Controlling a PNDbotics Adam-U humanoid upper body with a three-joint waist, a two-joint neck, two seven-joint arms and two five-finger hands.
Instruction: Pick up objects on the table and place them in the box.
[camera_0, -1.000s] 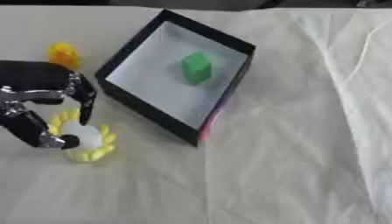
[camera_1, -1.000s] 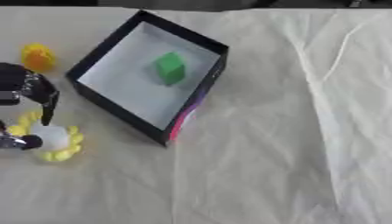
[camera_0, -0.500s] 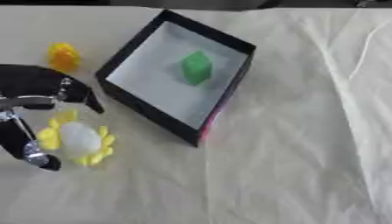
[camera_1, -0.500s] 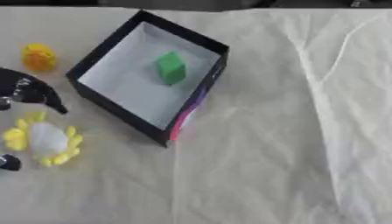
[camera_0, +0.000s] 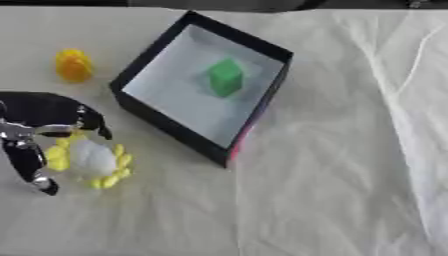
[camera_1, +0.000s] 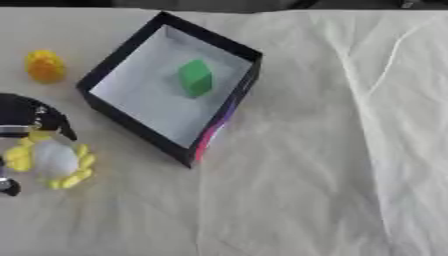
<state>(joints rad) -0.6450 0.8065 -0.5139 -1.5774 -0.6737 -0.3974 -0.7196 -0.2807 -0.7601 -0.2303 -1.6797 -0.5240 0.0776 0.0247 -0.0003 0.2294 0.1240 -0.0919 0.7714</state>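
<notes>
Now the left hand (camera_0: 35, 132) has spread open around the yellow-white toy (camera_0: 90, 159).

At the left edge of the frame the left hand (camera_0: 39, 132) spreads its fingers apart around a white and yellow flower-shaped object (camera_0: 89, 160) lying on the white cloth (camera_0: 332, 165). A small yellow object (camera_0: 73, 65) sits at upper left. The black box (camera_0: 203, 86), upper centre, holds a green block (camera_0: 226, 77).
</notes>
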